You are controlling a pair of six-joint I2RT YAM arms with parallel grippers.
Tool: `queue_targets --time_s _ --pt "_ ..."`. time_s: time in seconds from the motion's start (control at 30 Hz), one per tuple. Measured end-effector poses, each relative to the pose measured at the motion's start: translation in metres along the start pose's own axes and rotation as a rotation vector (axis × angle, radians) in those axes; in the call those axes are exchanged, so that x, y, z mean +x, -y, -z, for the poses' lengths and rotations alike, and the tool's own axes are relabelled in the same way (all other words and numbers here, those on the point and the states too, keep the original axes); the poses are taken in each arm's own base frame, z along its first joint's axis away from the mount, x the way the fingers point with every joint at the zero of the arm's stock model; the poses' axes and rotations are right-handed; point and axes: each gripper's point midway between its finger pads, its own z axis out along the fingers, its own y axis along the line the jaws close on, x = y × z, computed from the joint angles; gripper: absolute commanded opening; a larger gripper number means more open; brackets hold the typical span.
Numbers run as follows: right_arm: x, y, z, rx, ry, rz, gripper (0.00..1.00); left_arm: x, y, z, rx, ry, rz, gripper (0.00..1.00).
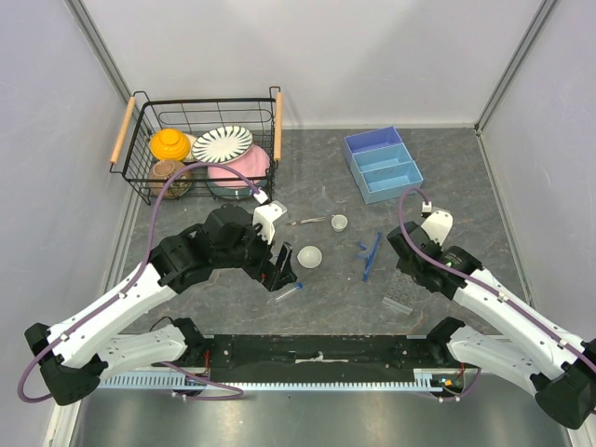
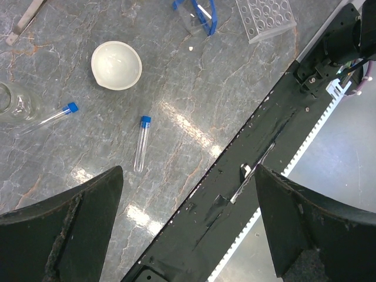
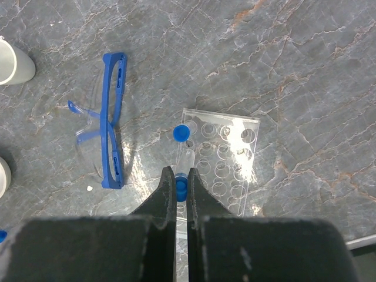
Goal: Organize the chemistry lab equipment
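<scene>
Right gripper (image 3: 181, 178) was closed on a blue-capped tube (image 3: 182, 189), of which only the cap showed between the fingers. I had it directly over the far-left part of the clear tube rack (image 3: 235, 158), and I judged that put it in line with a well for seating. A second capped tube (image 3: 182, 147) rested at the rack's left edge; whether it sat in a well or lay across the top I couldn't tell. Left gripper (image 2: 187, 176) hung with its jaws spread wide, well to the left of the rack, above two loose tubes (image 2: 141, 143) lying flat. I read that as staging for the next pick. The white dome dish (image 1: 309, 255) sat left of the rack, farther back. The blue-framed safety glasses (image 3: 111, 117) lay just beside the rack's left side.
</scene>
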Motion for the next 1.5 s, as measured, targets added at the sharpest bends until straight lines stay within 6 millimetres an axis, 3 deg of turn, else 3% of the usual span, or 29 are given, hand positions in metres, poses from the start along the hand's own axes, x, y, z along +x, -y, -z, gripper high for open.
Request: queue_targets --time_s 1.4,1.5 --pt "0.017 -0.002 -0.025 0.041 -0.015 -0.004 0.00 0.002 -0.003 -0.007 -0.008 -0.024 -0.011 0.98" --pt "0.021 -0.001 -0.028 0.052 -0.024 0.001 0.05 0.003 -0.004 -0.009 -0.009 -0.029 -0.010 0.98"
